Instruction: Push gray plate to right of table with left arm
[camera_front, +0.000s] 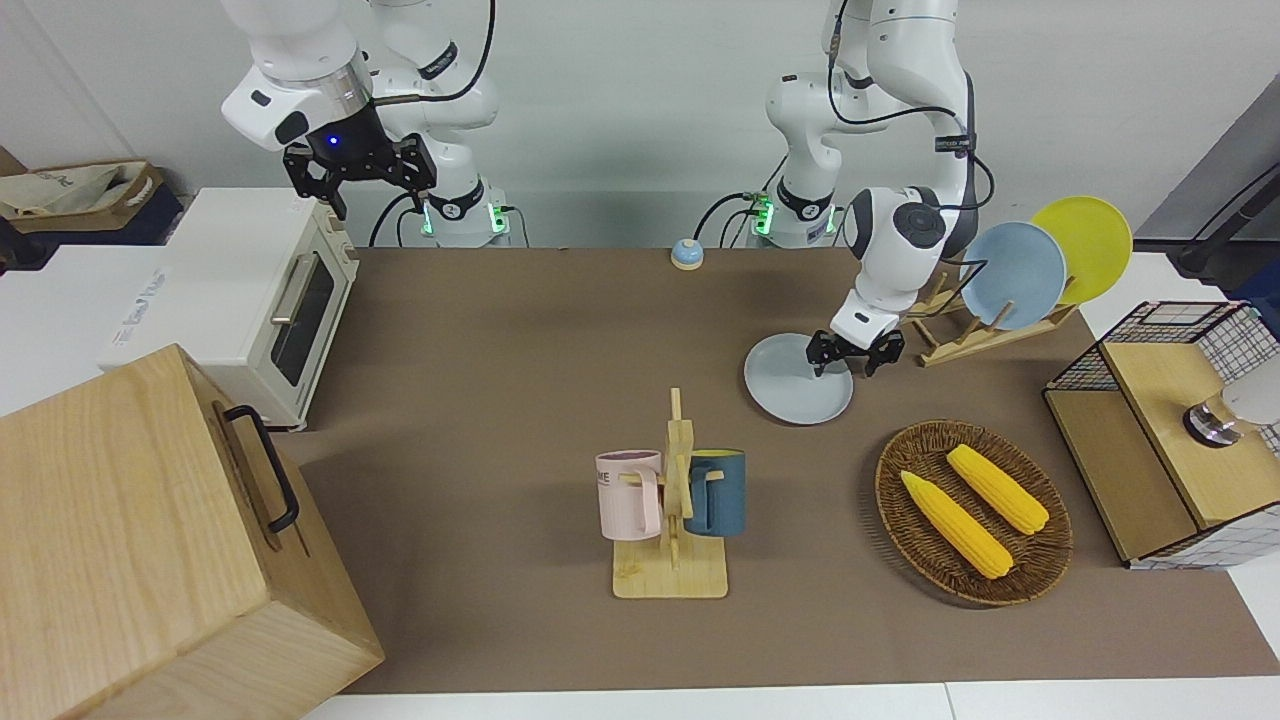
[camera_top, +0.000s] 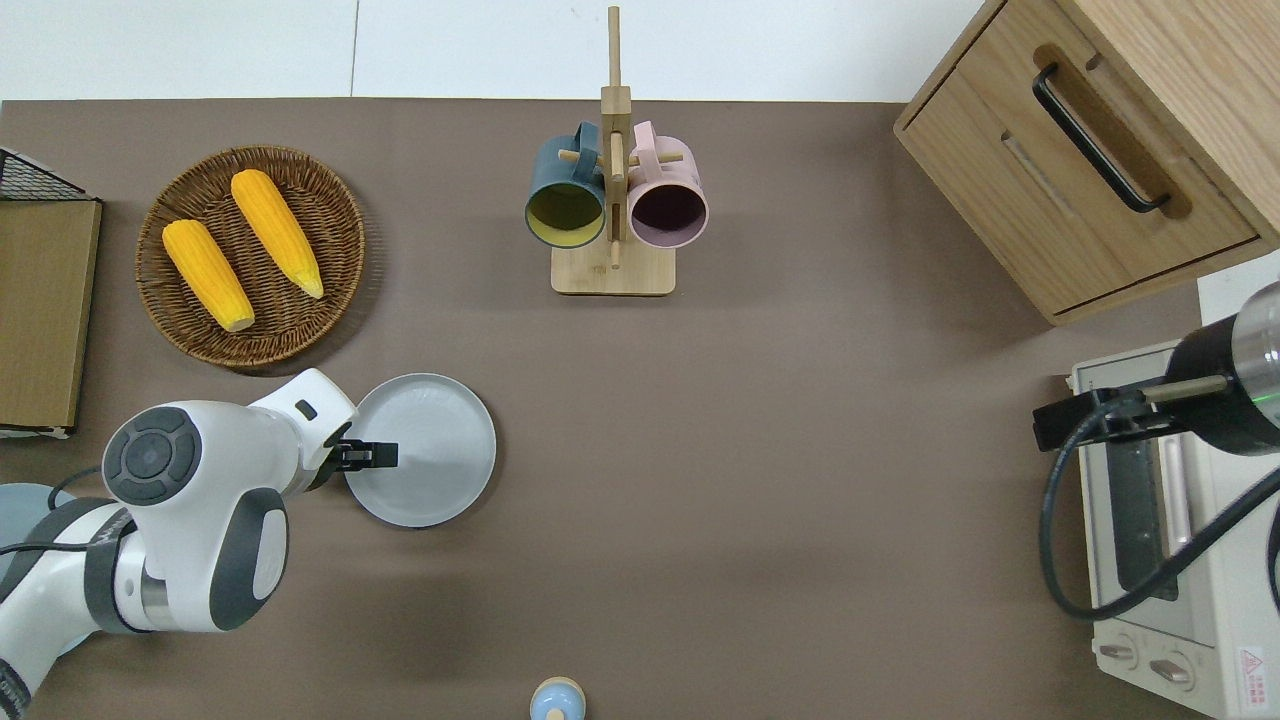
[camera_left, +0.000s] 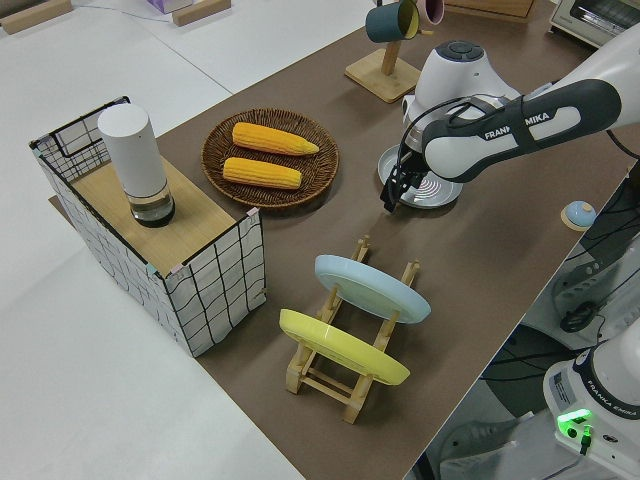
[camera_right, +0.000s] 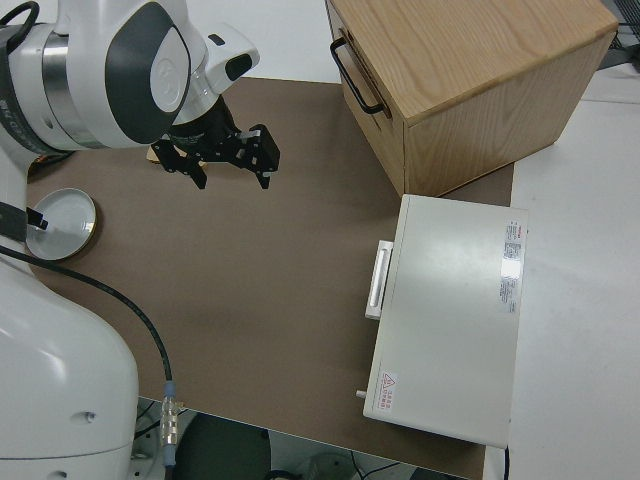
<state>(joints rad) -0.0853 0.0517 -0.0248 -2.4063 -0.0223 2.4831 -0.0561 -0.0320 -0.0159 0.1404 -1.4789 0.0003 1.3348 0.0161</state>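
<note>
The gray plate (camera_front: 790, 395) (camera_top: 440, 440) (camera_left: 432, 192) lies flat on the brown table (camera_front: 500, 400), toward the left arm's end and nearer to the robots than the corn basket. My left gripper (camera_front: 848, 362) (camera_top: 368, 456) is low at the plate's rim on the side toward the left arm's end. It stands open: one finger (camera_front: 820, 358) is over the plate's inside, the other just outside the rim. The plate also shows small in the right side view (camera_right: 62, 222). The right arm is parked, its gripper (camera_front: 378, 192) (camera_right: 232, 172) open and holding nothing.
A wooden rack holds a bluer plate (camera_front: 1015, 275) and a yellow plate (camera_front: 1085, 245) beside the left arm. A wicker basket (camera_front: 1050, 545) with two corn cobs, a mug stand (camera_front: 672, 520), a small bell (camera_front: 686, 254), a toaster oven (camera_front: 260, 290), a wooden drawer box (camera_front: 150, 540) and a wire crate (camera_front: 1170, 450) stand around.
</note>
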